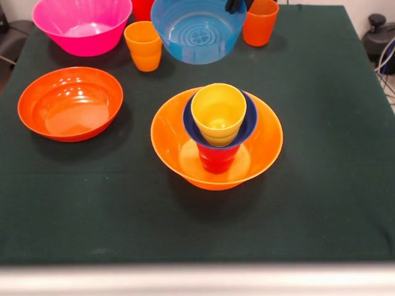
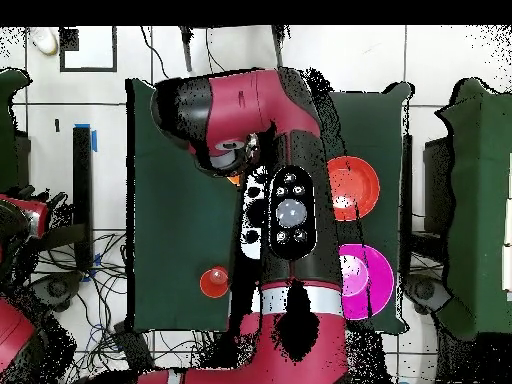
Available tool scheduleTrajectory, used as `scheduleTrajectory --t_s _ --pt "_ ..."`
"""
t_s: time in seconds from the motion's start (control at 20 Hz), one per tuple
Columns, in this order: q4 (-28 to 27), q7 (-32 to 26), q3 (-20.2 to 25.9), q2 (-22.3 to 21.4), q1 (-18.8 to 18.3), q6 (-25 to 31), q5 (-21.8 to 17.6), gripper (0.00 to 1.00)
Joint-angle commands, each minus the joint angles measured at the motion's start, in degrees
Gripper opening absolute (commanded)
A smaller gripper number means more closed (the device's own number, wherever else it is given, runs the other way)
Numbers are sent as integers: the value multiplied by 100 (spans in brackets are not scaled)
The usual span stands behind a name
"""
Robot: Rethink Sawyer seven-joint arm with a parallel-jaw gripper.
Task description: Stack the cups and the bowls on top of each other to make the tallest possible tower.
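On the dark green table (image 1: 321, 203), the tower (image 1: 217, 137) sits centre, an orange-red bowl (image 1: 70, 103) at nine o'clock, pink bowl (image 1: 82, 24), orange-yellow cup (image 1: 144, 45) and orange cup (image 1: 260, 23) toward twelve, where the gripper (image 1: 236, 5), holding up the light blue bowl, barely shows, its spread impossible to tell.

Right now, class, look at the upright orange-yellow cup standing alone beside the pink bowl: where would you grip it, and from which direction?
Grip the orange-yellow cup by its rim, probably coming straight down from above. It stands upright, mouth open, so one of the jaws can go inside and one outside. The pink bowl flanks it closely, leaving little room for an approach from that side.
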Motion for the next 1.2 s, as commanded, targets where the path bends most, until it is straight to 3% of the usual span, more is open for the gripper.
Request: scheduleTrajectory --t_s 0.05,1.2 --pt "-460 -606 560 375 40 415 -91 0" --pt "-1467 -363 617 1100 205 604 51 0"
